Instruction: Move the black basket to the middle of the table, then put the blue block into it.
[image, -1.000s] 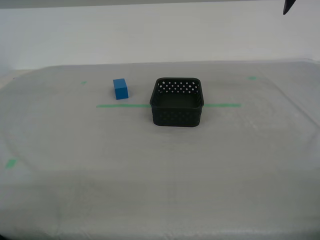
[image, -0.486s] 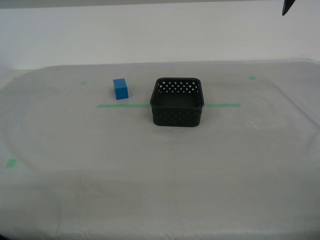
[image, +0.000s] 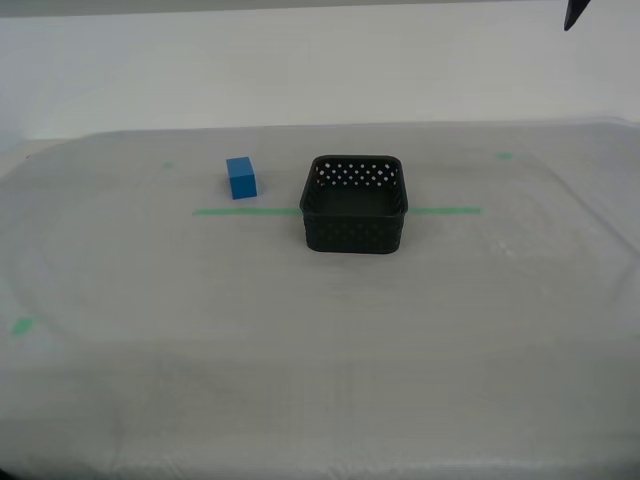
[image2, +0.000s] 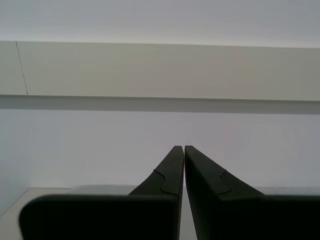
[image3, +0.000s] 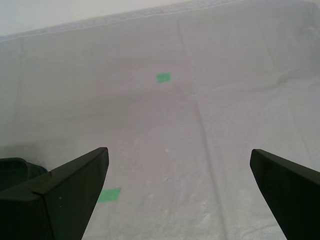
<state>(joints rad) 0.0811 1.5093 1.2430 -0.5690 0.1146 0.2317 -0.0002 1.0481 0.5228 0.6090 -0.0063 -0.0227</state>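
No readable text, labels, brand names or numbers appear in any view. The only markings are plain green tape on the table: a long green line running behind the black basket, and small unlettered green squares on the cloth near it.

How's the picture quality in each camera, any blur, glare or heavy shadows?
Exterior view: even, soft light; the black basket and blue block are sharp with only faint shadows; the near part of the table looks grainy. First wrist view: the open fingers are fairly sharp, the cloth softer. Second wrist view: dark shut fingers against a bright, featureless wall.
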